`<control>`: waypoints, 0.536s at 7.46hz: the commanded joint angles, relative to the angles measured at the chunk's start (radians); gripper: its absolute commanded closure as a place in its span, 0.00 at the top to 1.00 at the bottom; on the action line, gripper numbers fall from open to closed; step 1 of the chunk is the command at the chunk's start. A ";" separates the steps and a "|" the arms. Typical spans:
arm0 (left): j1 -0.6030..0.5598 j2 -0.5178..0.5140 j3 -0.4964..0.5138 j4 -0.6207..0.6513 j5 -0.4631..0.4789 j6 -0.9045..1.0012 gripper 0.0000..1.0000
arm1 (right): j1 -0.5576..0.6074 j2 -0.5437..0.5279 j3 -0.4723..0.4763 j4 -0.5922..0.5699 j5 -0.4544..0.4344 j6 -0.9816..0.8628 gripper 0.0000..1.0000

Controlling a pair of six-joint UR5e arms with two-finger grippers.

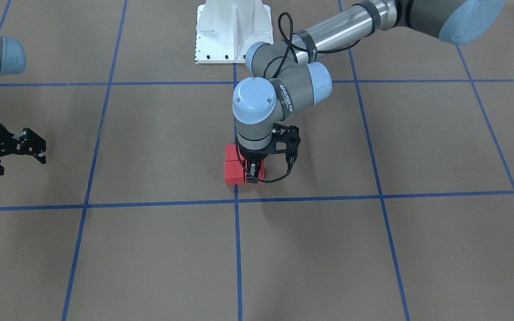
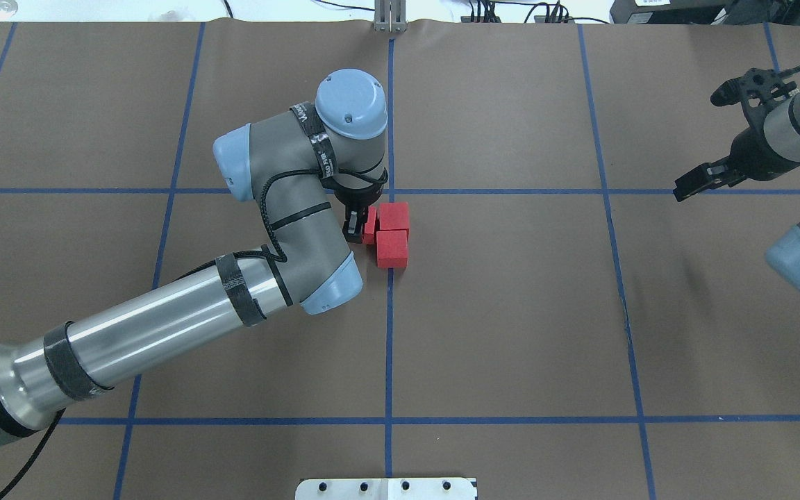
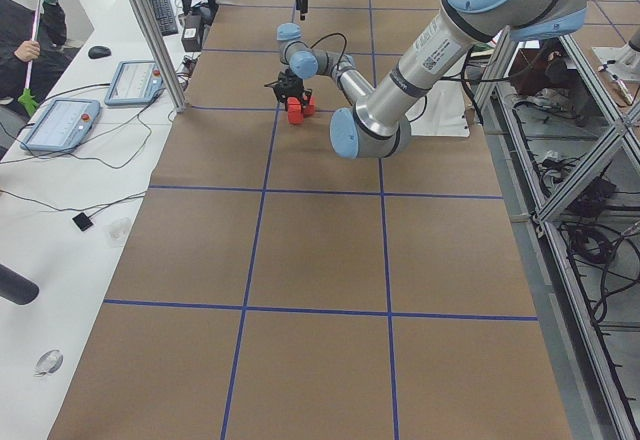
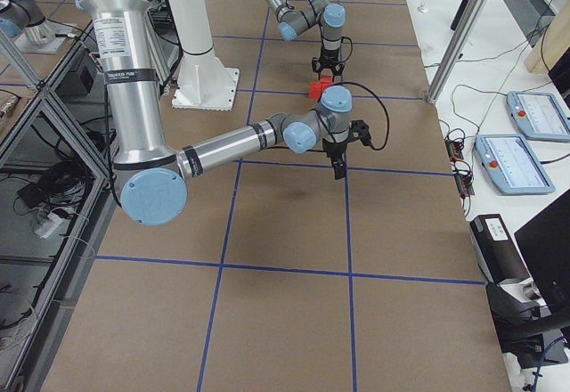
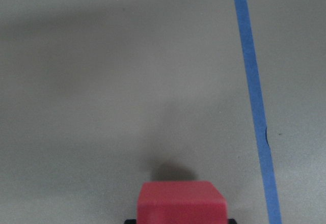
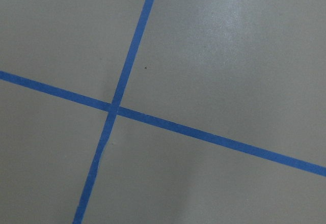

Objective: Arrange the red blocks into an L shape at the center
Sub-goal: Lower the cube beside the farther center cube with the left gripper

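Observation:
Two red blocks [image 2: 394, 216] [image 2: 392, 249] lie touching in a short row on the brown floor, just on the robot's side of the middle tape crossing, the center [image 2: 389, 191]. A third red block [image 2: 370, 226] sits against the side of the far one, and my left gripper [image 2: 362, 229] is opening around it at floor level. The left wrist view shows this block [image 5: 181, 201] between the jaws. In the front view the blocks [image 1: 234, 173] are partly hidden behind the left gripper [image 1: 253, 173]. My right gripper [image 1: 33, 145] hangs open and empty, far off to the side.
The white robot base [image 1: 232, 31] stands behind the blocks. The left arm's elbow [image 2: 282, 222] is raised, well off to the side of the blocks. Blue tape lines [image 6: 114, 107] cross under the right gripper. Operator tablets [image 3: 60, 120] lie on a side desk.

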State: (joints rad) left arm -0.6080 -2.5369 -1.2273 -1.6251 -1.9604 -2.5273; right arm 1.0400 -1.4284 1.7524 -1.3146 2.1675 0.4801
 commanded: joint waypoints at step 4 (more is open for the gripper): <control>-0.001 0.000 -0.006 0.007 -0.006 0.015 1.00 | 0.000 0.002 0.001 0.000 0.002 0.000 0.99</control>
State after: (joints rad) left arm -0.6085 -2.5372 -1.2283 -1.6245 -1.9617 -2.5180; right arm 1.0401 -1.4282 1.7531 -1.3146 2.1678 0.4802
